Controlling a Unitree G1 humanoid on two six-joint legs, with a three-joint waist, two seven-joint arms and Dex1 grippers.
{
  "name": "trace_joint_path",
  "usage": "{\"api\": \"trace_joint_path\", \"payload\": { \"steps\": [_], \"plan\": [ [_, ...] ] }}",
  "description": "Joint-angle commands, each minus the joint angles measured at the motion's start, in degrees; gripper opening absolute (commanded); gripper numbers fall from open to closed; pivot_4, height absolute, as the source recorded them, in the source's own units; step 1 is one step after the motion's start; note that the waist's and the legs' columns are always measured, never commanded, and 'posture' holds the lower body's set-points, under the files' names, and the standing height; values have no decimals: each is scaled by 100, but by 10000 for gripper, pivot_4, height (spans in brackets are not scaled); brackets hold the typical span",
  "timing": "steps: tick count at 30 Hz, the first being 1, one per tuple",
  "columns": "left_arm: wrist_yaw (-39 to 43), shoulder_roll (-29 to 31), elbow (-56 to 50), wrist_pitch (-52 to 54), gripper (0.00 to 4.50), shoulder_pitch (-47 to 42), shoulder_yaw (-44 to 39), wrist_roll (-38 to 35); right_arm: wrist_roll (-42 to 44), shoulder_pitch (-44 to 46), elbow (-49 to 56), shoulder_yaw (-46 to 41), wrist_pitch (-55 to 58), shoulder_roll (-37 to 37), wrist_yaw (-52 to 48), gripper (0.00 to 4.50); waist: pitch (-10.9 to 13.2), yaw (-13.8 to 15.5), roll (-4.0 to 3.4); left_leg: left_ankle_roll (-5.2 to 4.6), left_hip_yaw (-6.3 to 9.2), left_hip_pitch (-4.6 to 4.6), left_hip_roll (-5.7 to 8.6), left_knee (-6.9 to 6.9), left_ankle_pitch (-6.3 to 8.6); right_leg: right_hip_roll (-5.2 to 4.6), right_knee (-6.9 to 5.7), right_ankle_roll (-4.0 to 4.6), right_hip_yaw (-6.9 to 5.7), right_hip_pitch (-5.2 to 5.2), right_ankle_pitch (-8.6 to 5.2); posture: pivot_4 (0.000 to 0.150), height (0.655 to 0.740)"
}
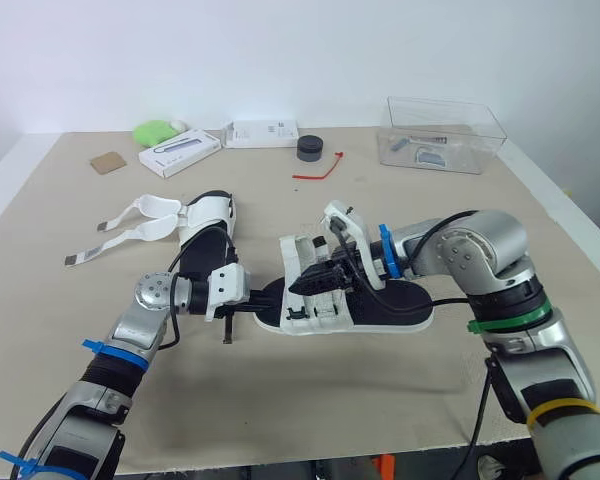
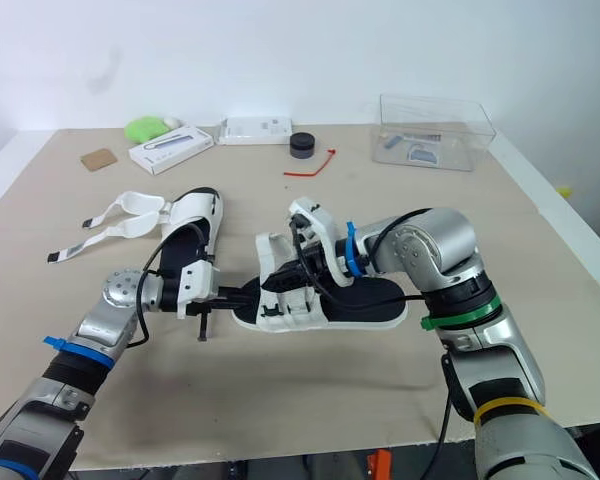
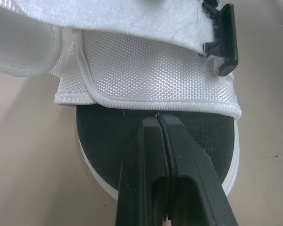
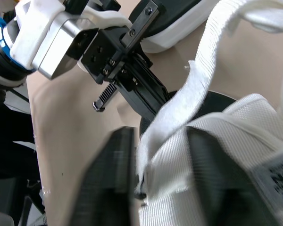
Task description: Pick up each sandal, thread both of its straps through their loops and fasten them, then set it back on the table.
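— What do we see on our table (image 1: 400, 400)?
— One sandal (image 1: 400, 305) lies at mid-front. A second sandal (image 1: 208, 225), straps loose, lies to its left.
— And our grippers?
— Our left gripper (image 3: 158, 121) is pressed closed, with its tips on the toe's black footbed. Our right gripper (image 4: 158, 141) is closing on the white strap (image 4: 198, 80).

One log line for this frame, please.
left fingers shut, at near sandal toe | right fingers closing on its strap | far sandal straps loose

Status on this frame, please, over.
Left gripper jaws shut, tips on centre sandal toe. Right gripper at its strap, grip unclear. Second sandal unfastened on table. Nothing obstructing.
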State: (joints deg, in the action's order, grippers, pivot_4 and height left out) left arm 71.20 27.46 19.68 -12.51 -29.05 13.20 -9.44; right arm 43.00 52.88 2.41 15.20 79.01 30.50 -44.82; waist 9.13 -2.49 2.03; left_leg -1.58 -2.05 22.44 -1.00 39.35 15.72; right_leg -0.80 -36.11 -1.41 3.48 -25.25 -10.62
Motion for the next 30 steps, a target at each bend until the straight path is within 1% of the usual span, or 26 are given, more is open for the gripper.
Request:
{"api": "trace_joint_path", "payload": {
  "steps": [1, 11, 19, 24, 28, 30],
  "plan": [
    [-21, 41, 223, 99, 0, 121, 165, 256, 55, 67, 220, -227, 67, -35, 3, 708, 0, 0, 0, 0, 0, 0, 0, 0, 0, 0, 0, 0, 0, 0, 0, 1500, 7400],
    [-54, 65, 200, 96, 0, 169, 154, 261, 68, -513, 992, -187, 196, 113, 26, 708, 0, 1, 0, 0, 3, 1, 1, 0, 0, -6, 0, 1, -8, 1, -2, 1500, 7400],
    [-54, 35, 296, 65, 0, 99, 191, 267, -146, -865, 1261, 24, -39, 265, 17, 708, -1, 2, -1, 0, 1, 0, 7, 0, 0, -10, 0, -1, -8, 2, -2, 1500, 7400],
    [-53, 46, 268, 72, 0, 107, 206, 258, 134, -1069, 1653, -69, 206, 340, -52, 708, -2, 6, -3, 0, 10, 0, 10, 0, 0, -10, 1, -6, -10, 5, -7, 1500, 7400],
    [-39, 55, 291, 61, 0, 90, 212, 260, -46, -781, 1469, -201, -187, 280, -34, 13406, -2, 5, -3, 0, 11, 0, 11, 0, 0, -11, 1, -6, -10, 5, -8, 1500, 7400],
    [-38, 52, 309, 56, 0, 73, 213, 264, -47, -633, 1337, -280, -220, 227, -22, 13406, -2, 4, -3, 0, 11, 0, 11, 0, 0, -11, 1, -6, -10, 5, -7, 1500, 7400]
  ]
}}
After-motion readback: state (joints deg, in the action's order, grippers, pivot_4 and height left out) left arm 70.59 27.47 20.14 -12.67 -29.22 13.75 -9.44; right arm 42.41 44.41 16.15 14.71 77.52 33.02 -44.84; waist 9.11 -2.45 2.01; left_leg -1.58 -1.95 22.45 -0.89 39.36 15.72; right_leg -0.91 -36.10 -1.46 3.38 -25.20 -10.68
